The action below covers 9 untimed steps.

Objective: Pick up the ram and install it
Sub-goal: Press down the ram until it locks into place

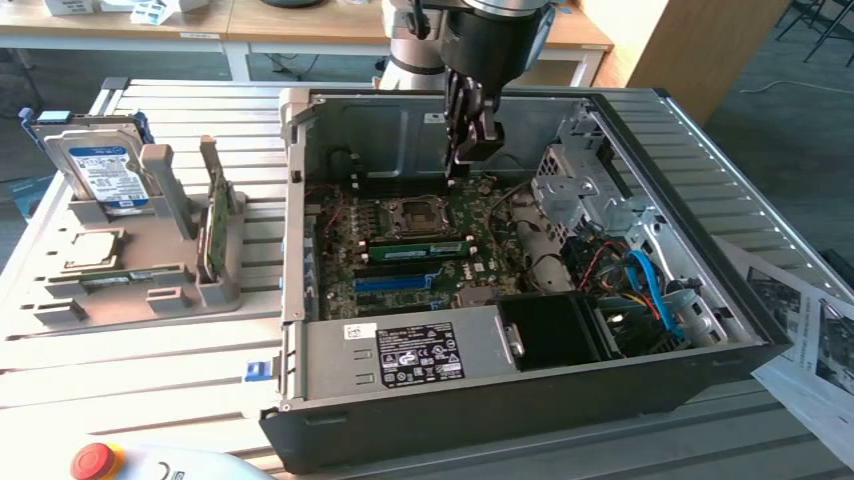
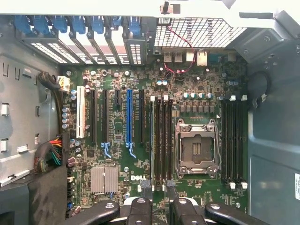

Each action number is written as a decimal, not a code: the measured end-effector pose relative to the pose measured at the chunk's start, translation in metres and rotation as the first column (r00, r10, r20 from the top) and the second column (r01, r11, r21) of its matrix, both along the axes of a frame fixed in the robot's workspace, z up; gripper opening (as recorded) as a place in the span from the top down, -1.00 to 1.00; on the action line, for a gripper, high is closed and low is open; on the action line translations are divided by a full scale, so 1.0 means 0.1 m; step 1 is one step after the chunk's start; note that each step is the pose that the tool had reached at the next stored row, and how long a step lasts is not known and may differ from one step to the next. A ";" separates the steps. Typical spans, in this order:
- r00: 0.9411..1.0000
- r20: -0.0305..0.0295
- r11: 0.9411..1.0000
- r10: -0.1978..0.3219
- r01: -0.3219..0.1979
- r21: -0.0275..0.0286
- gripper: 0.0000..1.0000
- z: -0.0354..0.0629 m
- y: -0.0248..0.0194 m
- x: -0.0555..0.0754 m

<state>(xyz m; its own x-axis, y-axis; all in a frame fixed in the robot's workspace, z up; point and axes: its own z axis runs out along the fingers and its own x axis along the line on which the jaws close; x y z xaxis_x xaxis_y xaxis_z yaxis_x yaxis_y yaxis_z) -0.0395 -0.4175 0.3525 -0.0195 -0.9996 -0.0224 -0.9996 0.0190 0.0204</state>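
Exterior view: gripper [image 1: 463, 160] above motherboard [image 1: 461, 280], fingers apart, nothing held. Ram [image 1: 420, 249] upright in slot beside CPU socket [image 1: 411, 212], mid-case [image 1: 534, 410]. Likely risk: stick half-seated, end clips unlatched, from uneven pressing. Wrist view: "DELL" lettering [image 2: 139, 177] legible on board; power supply label [image 1: 418, 355] unreadable.

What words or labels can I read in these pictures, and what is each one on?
"DELL": white letters on the motherboard.
Power supply label: print too small to read.
Hard drive label: too blurred to read.
Paper sheets: print too small to read.
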 end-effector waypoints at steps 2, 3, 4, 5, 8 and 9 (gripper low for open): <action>1.000 0.000 1.000 0.000 0.000 0.000 0.50 0.000 0.000 0.00; 1.000 0.000 1.000 0.000 0.000 0.000 0.50 0.000 0.000 0.00; 1.000 0.000 1.000 0.000 0.000 0.000 0.50 0.000 0.000 0.00; 1.000 0.000 1.000 0.000 0.000 0.000 0.53 0.000 0.000 0.00; 1.000 0.000 1.000 0.000 0.000 0.000 0.78 0.000 0.000 0.00; 1.000 0.000 1.000 0.000 0.000 0.000 0.78 0.000 0.000 0.00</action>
<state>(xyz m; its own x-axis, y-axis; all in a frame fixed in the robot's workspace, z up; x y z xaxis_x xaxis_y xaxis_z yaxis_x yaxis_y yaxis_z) -0.0395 -0.4175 0.3525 -0.0194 -0.9996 -0.0224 -0.9996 0.0190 0.0204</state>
